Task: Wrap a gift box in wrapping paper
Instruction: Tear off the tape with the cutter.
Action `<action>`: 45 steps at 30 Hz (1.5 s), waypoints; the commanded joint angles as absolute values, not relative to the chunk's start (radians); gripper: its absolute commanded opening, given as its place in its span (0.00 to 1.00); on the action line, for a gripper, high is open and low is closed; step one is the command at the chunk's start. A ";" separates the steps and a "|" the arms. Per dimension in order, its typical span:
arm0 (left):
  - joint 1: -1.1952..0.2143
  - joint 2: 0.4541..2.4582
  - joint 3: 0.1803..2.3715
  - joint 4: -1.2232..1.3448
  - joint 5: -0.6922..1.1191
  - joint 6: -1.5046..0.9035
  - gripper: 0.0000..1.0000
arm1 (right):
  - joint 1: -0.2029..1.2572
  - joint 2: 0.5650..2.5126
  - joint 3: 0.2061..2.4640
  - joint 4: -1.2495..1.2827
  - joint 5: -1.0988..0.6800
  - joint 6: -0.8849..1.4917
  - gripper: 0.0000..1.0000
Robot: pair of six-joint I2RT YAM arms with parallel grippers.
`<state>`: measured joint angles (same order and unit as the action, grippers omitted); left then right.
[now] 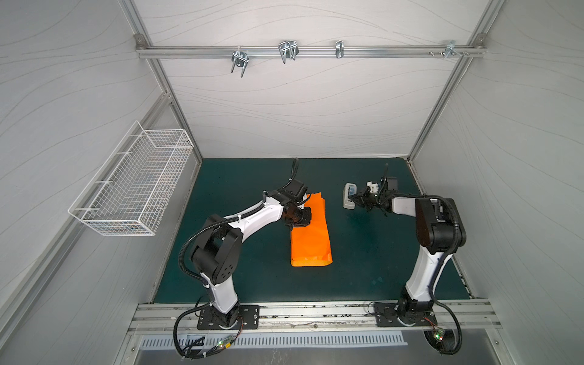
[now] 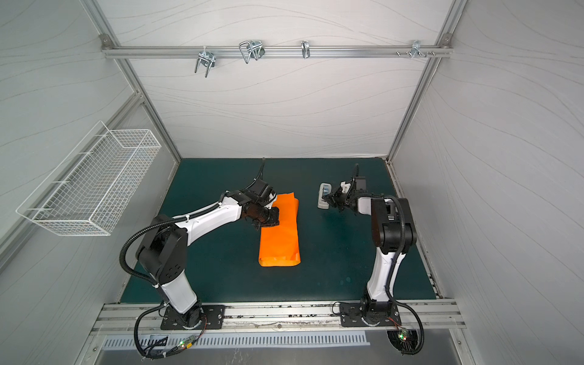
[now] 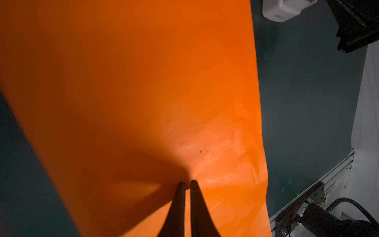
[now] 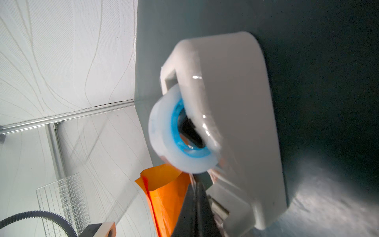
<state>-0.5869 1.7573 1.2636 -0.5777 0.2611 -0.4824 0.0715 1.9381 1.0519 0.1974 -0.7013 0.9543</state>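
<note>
The orange wrapping paper lies folded into a long bundle mid-mat. No gift box shows in any view. My left gripper stands on the bundle's left side near its far end. In the left wrist view its fingers are shut, tips down on the paper. My right gripper is at the white tape dispenser. In the right wrist view its fingers are shut by the dispenser's cutter, with a thin glossy strip of tape in the seam, just below the tape roll.
The dark green mat spreads around the bundle. A white wire basket hangs on the left wall. Metal hooks sit on the rail along the back wall. The paper's far end shows behind my right fingers.
</note>
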 commanded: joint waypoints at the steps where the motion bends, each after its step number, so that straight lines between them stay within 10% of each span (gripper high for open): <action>1: -0.582 1.779 1.244 -0.623 0.208 -0.475 0.11 | 0.076 1.874 1.033 0.178 -0.744 0.964 0.00; 45: -0.583 1.775 1.245 -0.629 0.202 -0.476 0.10 | 0.110 1.966 0.902 0.188 -0.629 0.982 0.00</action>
<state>-0.5869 1.7565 1.2633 -0.5785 0.2565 -0.4820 0.1043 1.9198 0.9131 0.2684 -0.6762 0.9527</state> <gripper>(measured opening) 0.103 0.047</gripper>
